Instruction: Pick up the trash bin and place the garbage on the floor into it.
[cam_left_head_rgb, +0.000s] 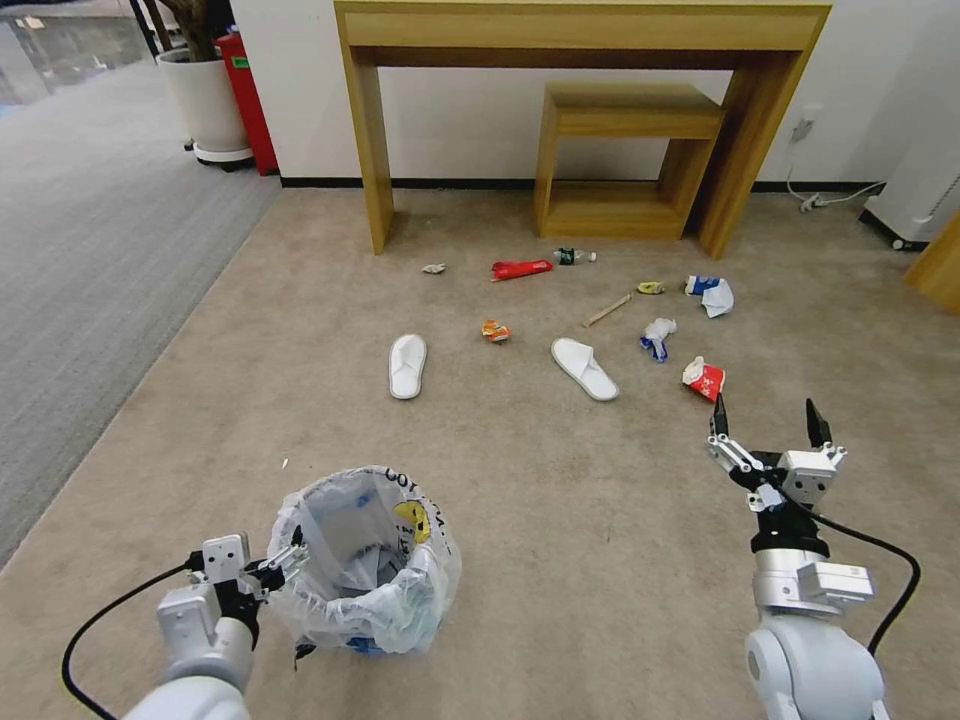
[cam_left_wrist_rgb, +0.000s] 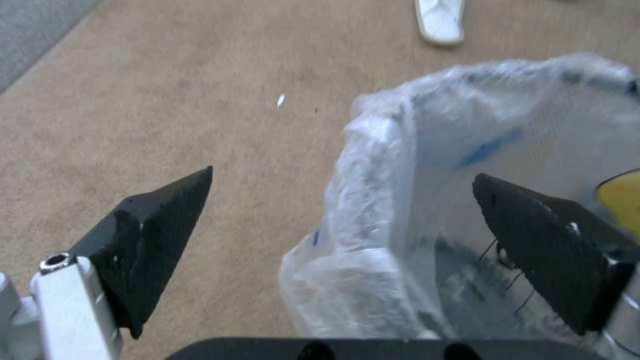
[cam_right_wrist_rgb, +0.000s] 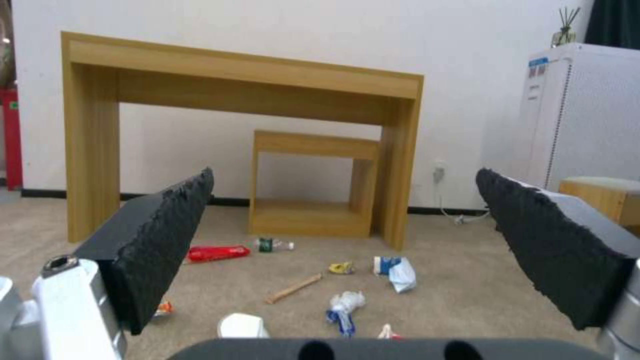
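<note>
Left gripper (cam_left_wrist_rgb: 343, 177) wide apart, straddling bagged rim of trash bin (cam_left_head_rgb: 365, 560), one finger inside. Right gripper (cam_left_head_rgb: 768, 418) wide apart, empty, raised near red wrapper (cam_left_head_rgb: 704, 379); slippers (cam_left_head_rgb: 407, 365) beyond.

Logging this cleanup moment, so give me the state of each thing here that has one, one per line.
trash bin: upright on the floor, bag-lined, not lifted.
left pincer: open, straddling the bin's rim.
right pincer: open, empty, held above the floor.
garbage: scattered on the floor, none picked up.
slippers: lying flat, apart from each other.
bottle: lying on its side.
</note>
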